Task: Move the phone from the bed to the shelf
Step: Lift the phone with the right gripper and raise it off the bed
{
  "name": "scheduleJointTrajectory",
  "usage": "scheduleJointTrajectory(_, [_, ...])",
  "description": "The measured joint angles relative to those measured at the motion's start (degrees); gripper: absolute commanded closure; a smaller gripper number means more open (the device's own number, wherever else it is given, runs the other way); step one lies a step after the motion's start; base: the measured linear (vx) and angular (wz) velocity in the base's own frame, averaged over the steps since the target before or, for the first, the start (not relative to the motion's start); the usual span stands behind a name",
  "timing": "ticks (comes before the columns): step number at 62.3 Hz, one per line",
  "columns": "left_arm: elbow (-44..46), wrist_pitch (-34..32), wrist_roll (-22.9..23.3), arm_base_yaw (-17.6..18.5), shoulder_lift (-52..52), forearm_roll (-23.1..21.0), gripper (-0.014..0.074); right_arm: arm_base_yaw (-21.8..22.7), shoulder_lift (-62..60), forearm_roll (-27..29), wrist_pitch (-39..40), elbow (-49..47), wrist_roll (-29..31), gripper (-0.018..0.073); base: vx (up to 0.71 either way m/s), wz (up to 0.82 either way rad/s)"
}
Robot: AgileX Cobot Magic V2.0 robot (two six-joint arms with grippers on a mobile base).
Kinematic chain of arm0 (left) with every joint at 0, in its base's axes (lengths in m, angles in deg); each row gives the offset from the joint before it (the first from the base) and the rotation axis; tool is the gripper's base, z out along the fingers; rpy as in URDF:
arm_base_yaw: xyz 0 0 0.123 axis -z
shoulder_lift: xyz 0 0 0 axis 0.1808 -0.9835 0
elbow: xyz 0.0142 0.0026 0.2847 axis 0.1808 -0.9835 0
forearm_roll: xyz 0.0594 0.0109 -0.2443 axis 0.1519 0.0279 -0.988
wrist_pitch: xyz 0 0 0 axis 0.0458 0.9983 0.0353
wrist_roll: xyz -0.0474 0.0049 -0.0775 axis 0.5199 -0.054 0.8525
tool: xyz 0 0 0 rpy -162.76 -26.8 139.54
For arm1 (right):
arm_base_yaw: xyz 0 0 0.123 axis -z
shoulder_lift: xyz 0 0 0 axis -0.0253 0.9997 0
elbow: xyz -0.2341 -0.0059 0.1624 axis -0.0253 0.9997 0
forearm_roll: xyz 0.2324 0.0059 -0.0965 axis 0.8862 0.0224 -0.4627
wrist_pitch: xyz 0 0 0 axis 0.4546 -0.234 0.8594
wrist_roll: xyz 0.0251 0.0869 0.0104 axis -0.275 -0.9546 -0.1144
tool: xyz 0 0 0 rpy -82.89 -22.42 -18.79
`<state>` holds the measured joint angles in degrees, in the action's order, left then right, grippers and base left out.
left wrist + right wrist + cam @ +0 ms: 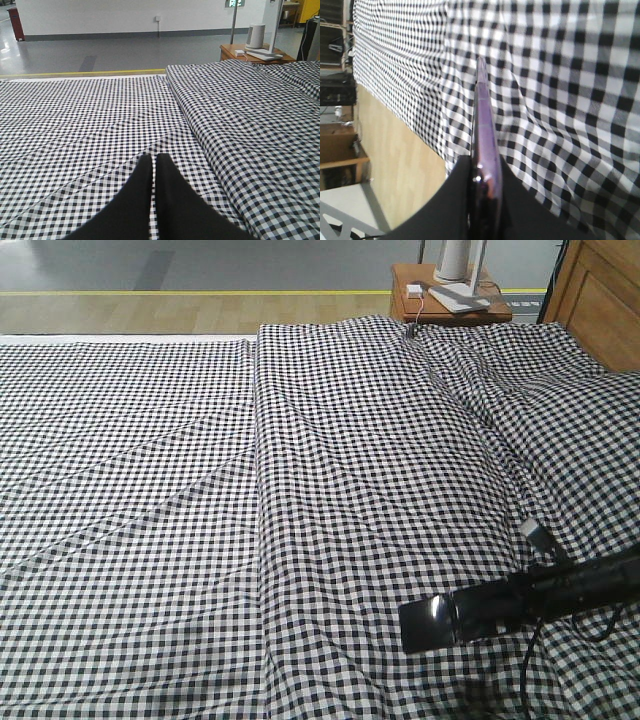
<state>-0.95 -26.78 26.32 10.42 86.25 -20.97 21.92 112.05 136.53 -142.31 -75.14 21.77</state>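
Note:
The phone (425,625), flat and glossy black, hangs just above the bed (200,490), a wide spread of black-and-white gingham, at the front right. My right gripper (462,617) is shut on one end of it and reaches in from the right. The right wrist view shows the phone (483,120) edge-on, with a purplish sheen, clamped between the two black fingers (462,175) of the right gripper (485,167). My left gripper (154,158) is shut with nothing in it, well above the bed (75,125). Pale wooden planks (340,162) show at the far left; I cannot tell whether they are the shelf.
A raised fold (258,440) runs front to back down the bedcloth. A brown nightstand (405,300) with a white lamp base and a small white box stands behind the bed. The wooden headboard (600,295) is at the back right. Wood floor (400,165) lies beyond the bed's edge.

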Motion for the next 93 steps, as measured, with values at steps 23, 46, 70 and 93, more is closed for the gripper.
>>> scheduleJointTrajectory(23, [0.00, 0.00, 0.00, 0.00, 0.00, 0.00, 0.0596, -0.01, -22.10, -0.72, -1.09, 8.27, -2.65, 0.0564, 0.00, 0.00])
scheduleJointTrajectory(46, [0.00, 0.00, 0.00, 0.00, 0.00, 0.00, 0.0596, -0.06, -43.37, -0.61, -2.02, 16.21, -3.08, 0.0563, 0.00, 0.00])
scheduleJointTrajectory(70, [0.00, 0.00, 0.00, 0.00, 0.00, 0.00, 0.0596, -4.65, -60.47, 1.49, -3.34, 16.63, -6.97, 0.0561, 0.00, 0.00])
scheduleJointTrajectory(93, [0.00, 0.00, 0.00, 0.00, 0.00, 0.00, 0.0596, -23.22, -62.25, 4.07, -4.18, 16.83, -12.16, 0.0561, 0.00, 0.00])
